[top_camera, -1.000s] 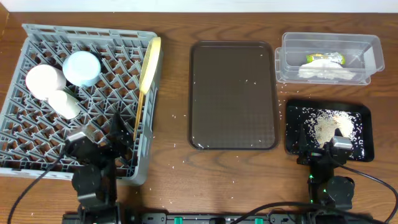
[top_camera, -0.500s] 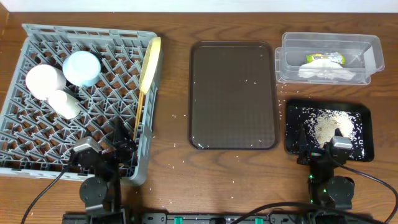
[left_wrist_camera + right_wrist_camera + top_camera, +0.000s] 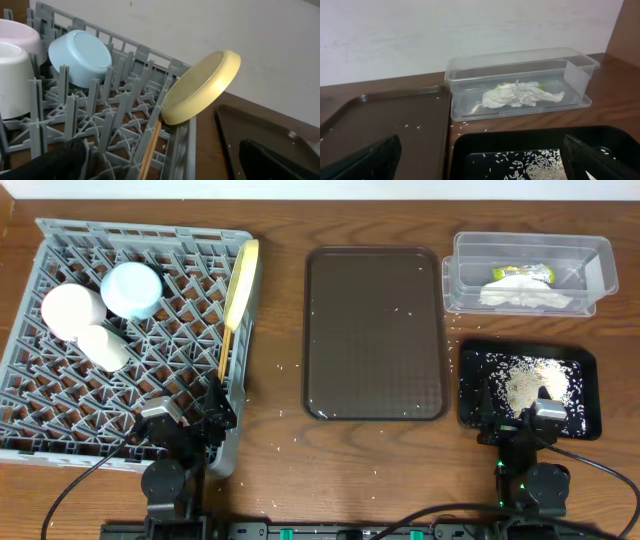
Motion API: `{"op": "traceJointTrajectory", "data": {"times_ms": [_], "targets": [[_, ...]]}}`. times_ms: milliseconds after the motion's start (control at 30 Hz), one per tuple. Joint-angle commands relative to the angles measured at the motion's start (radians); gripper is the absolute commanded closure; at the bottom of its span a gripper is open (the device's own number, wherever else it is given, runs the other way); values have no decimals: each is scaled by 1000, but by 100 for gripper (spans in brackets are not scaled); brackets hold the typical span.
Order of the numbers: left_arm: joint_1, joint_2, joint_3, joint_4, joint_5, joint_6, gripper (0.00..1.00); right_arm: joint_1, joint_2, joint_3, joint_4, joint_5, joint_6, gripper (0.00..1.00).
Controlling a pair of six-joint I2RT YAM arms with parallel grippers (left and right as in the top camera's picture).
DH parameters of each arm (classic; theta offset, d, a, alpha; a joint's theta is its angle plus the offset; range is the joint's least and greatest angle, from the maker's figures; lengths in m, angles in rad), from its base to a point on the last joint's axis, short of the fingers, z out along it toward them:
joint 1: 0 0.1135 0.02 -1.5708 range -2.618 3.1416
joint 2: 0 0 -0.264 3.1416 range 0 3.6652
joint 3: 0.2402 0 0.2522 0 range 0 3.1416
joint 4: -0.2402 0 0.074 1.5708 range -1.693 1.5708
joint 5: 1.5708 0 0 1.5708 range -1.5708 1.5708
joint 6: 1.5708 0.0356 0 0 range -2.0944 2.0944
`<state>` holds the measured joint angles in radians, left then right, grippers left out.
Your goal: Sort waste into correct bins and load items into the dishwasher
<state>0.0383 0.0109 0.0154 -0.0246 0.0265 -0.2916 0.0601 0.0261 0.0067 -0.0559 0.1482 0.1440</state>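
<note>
Both pairs of jaws stood spread wide, holding nothing. The left gripper (image 3: 190, 418) had shifted right along the dish rack's (image 3: 60, 430) near edge toward its corner. The right gripper (image 3: 515, 418) had stayed over the black tray's (image 3: 585, 412) near rim. The yellow plate (image 3: 240, 285) stood on edge in the rack, with the chopsticks (image 3: 224, 360) apparently leaning beneath it.

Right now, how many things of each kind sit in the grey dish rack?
Bowls: 2, the pink bowl and the blue bowl
Cups: 1, the white cup
Plates: 1, the yellow plate, standing on edge
Chopsticks: 1 set
Total: 5
</note>
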Motion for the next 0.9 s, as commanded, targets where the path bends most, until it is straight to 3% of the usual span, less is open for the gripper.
{"op": "traceJointTrajectory", "data": {"times_ms": [0, 233, 400, 867], "targets": [[-12, -9, -11, -49, -35, 48, 1, -4, 0, -1, -5, -3, -14, 1], [-18, -9, -11, -47, -22, 112, 1, -4, 0, -1, -5, -3, -14, 1], [-18, -9, -11, -45, 35, 298, 1, -4, 0, -1, -5, -3, -14, 1], [-18, -8, -11, -42, 33, 295, 1, -4, 0, -1, -5, -3, -14, 1]]}}
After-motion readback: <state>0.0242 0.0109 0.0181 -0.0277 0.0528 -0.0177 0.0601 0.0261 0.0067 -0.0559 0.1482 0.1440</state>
